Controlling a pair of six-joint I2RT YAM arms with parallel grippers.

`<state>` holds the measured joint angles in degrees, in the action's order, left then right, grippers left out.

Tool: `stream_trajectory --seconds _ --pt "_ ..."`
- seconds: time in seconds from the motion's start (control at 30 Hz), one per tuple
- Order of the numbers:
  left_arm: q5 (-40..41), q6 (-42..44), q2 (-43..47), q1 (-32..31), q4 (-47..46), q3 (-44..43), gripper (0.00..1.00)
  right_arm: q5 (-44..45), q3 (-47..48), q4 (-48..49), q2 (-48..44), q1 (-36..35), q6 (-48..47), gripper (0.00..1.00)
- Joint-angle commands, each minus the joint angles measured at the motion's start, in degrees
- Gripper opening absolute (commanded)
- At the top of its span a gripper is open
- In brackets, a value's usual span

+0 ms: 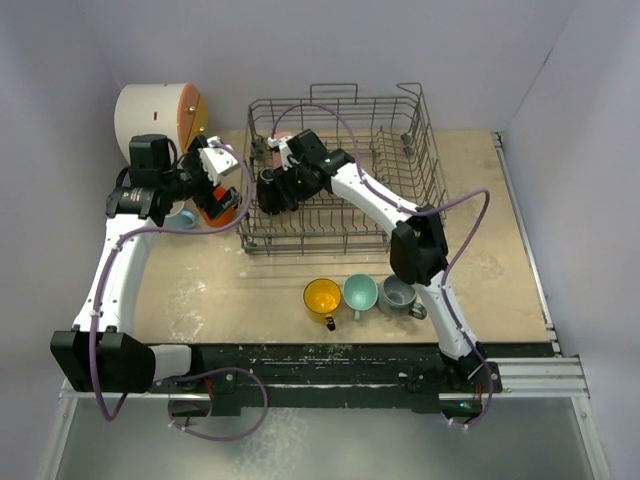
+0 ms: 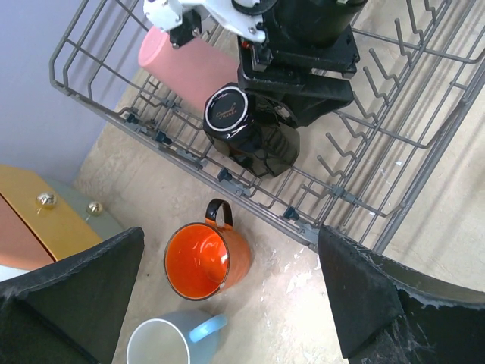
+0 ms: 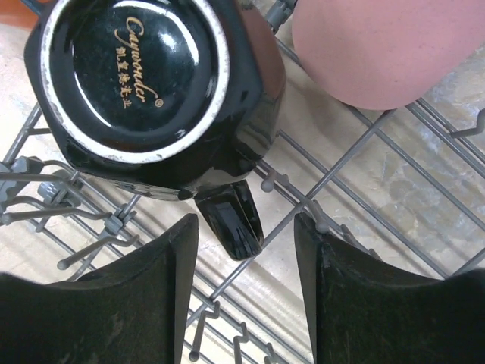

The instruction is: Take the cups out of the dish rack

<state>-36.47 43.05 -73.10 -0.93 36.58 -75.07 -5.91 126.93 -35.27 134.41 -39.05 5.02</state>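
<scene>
Seven cups [image 1: 322, 297], one dish rack [image 1: 310, 228]

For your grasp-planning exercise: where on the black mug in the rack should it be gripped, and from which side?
By its handle, from the handle's side: the black mug lies tipped, base showing, and the handle juts free toward the closing right end effector.

black mug [image 2: 250, 133], pink tumbler [image 2: 189, 64], orange mug [image 2: 204, 262], grey rack [image 1: 420, 160]
</scene>
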Motion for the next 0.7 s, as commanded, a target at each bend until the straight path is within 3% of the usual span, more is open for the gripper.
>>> stream_trajectory --seconds 0.0,0.13,0.5,0.67 --pt "-2.46 -0.11 1.25 -0.04 -0.26 -0.78 0.99 0.2 3.58 1.44 0.5 -1.47 -1.88 0.54" --pt "-2.12 0.17 1.49 -0.04 -0.06 -0.78 0.99 1.09 4.06 1.5 1.21 -2.39 -1.96 0.44" --pt "-2.34 1.48 2.27 -0.04 1.38 -1.09 0.99 4.07 4.03 2.76 -3.84 -2.74 -2.32 0.0" --pt "-2.21 3.64 2.97 -0.04 2.44 -0.33 0.99 5.64 3.61 4.16 -8.77 -2.78 -1.83 0.0"
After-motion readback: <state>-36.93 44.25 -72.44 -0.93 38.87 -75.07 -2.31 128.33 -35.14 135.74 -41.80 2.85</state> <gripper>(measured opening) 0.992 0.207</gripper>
